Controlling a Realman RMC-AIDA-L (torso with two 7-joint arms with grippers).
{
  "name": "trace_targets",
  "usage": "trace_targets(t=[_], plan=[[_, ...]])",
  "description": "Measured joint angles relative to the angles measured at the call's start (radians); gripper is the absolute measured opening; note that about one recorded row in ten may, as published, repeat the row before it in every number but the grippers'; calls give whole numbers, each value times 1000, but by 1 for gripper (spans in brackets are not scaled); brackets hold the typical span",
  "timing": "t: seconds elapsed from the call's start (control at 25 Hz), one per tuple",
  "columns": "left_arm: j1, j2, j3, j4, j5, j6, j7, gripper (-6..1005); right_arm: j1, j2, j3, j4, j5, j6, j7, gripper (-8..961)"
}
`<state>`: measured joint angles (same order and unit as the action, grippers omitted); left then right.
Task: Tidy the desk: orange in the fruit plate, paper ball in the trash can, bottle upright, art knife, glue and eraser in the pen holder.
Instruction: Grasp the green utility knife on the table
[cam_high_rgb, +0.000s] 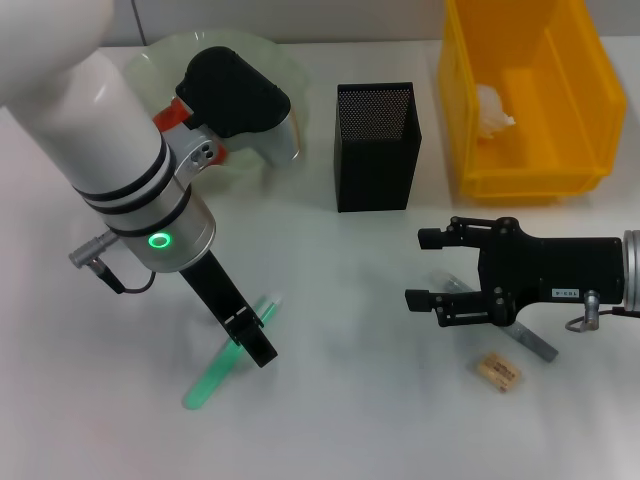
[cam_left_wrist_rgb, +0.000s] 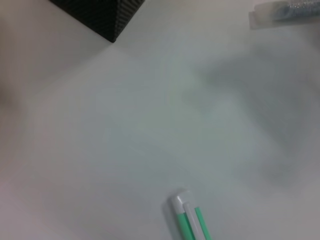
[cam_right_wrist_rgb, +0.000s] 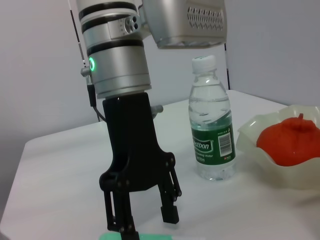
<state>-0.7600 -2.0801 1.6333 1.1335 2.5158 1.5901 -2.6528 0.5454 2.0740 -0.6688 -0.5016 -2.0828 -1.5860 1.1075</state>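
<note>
A slim green and white stick (cam_high_rgb: 228, 358) lies on the table; its white tip (cam_left_wrist_rgb: 186, 216) shows in the left wrist view. My left gripper (cam_high_rgb: 254, 343) hangs open just over it, fingers (cam_right_wrist_rgb: 169, 212) apart. A grey bar with a clear end (cam_high_rgb: 531, 341) lies under my right gripper (cam_high_rgb: 426, 270), which is open. Which is the glue and which the art knife, I cannot tell. The tan eraser (cam_high_rgb: 498, 371) lies close by. The bottle (cam_right_wrist_rgb: 212, 135) stands upright beside the fruit plate (cam_right_wrist_rgb: 254, 134), which holds the orange (cam_right_wrist_rgb: 287, 142). The paper ball (cam_high_rgb: 492, 110) sits in the yellow trash can (cam_high_rgb: 580, 110).
The black mesh pen holder (cam_high_rgb: 375, 145) stands at the back middle, between the fruit plate (cam_high_rgb: 280, 60) and the trash can. My left arm hides the bottle in the head view. The grey bar (cam_left_wrist_rgb: 285, 12) also shows in the left wrist view.
</note>
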Motion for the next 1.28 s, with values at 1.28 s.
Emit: trace_targets(t=[1.28], plan=[[23,0,87,2,19,-71,25,557,-3,0,0,0,0,-4,3,811]])
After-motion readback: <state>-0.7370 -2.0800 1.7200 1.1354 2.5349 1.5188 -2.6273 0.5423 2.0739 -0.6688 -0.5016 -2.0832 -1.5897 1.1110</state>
